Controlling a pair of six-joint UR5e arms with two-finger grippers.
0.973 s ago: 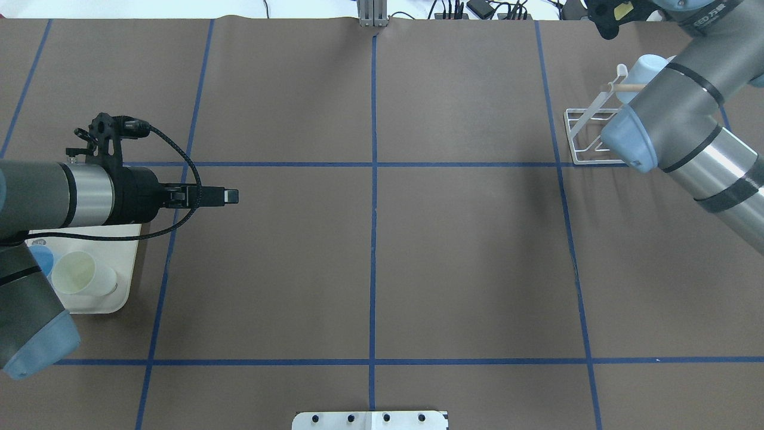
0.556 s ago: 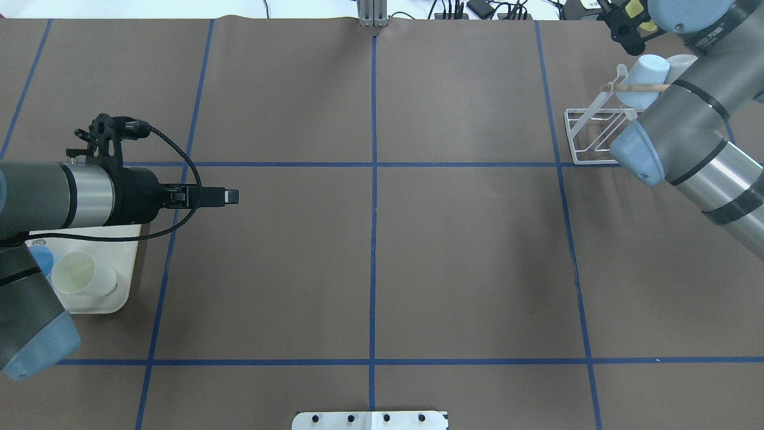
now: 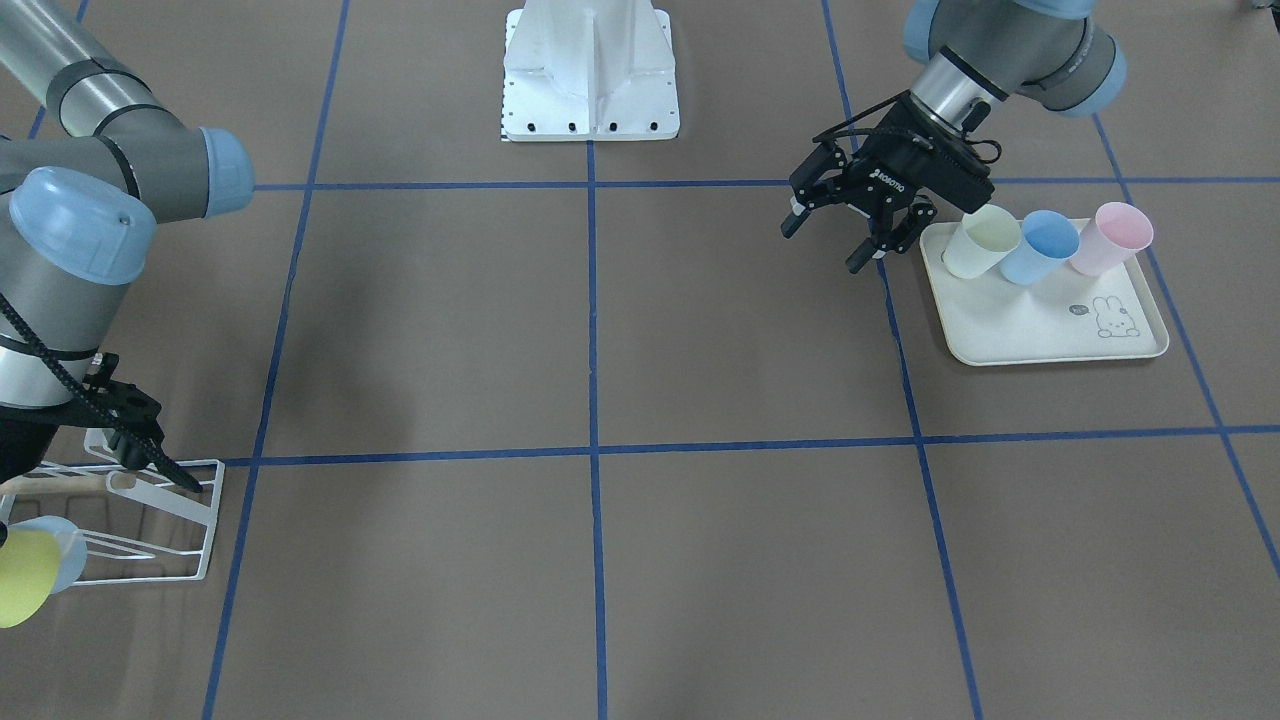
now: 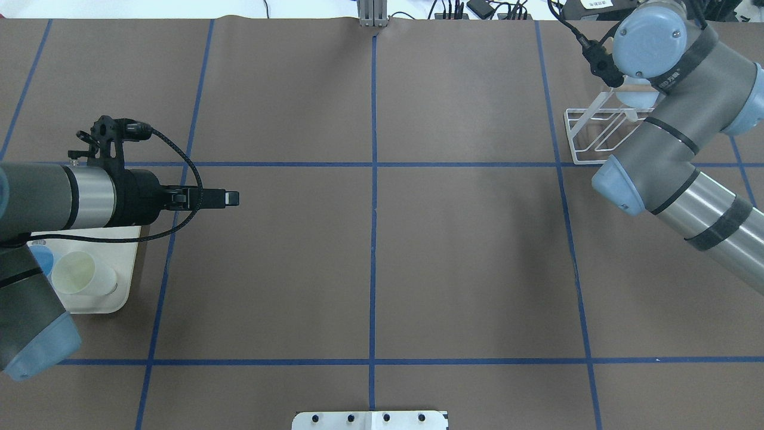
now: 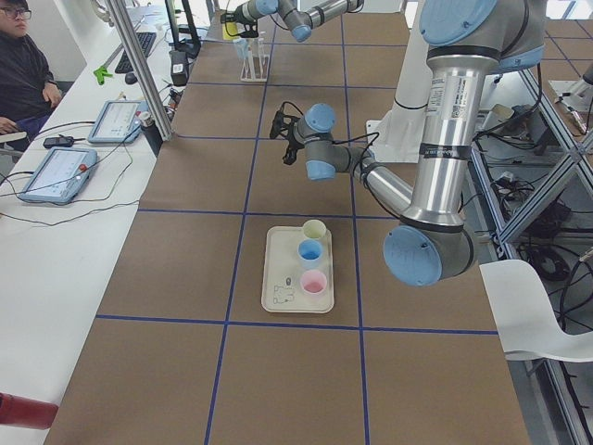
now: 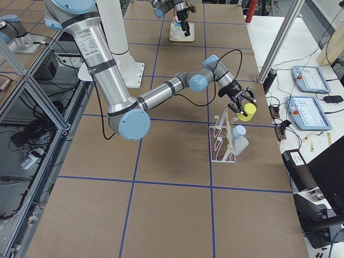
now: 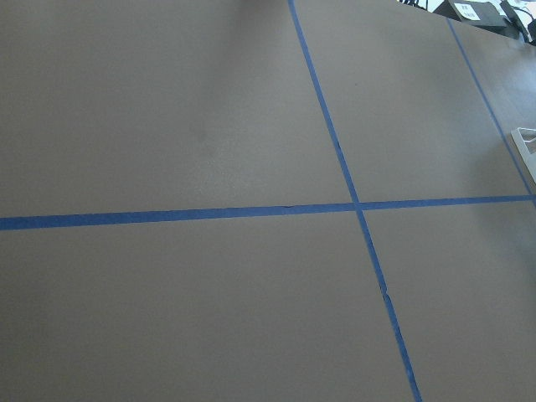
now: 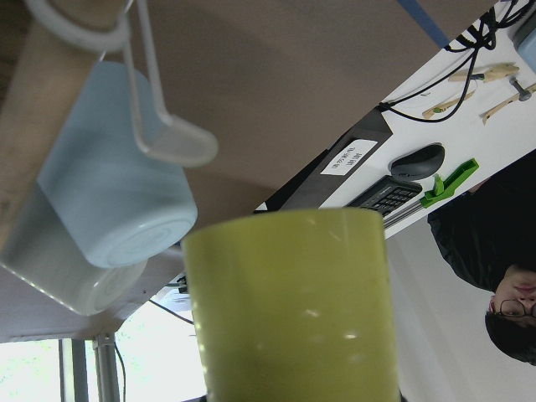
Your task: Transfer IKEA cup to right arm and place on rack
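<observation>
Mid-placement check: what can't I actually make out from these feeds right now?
- Right gripper: its grip is hidden overhead by the right arm, cropped at the front-facing view's left edge, too small from the side.
- Yellow cup versus rack: the wrist view shows only the cup's outside, so prong entry is unclear.
- Pink cup: covered overhead by the left arm.

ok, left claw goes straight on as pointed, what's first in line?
Likely the bare table near the tape cross: the left claw seems tilted down, and its wrist view shows no object ahead. Depth unclear.
</observation>
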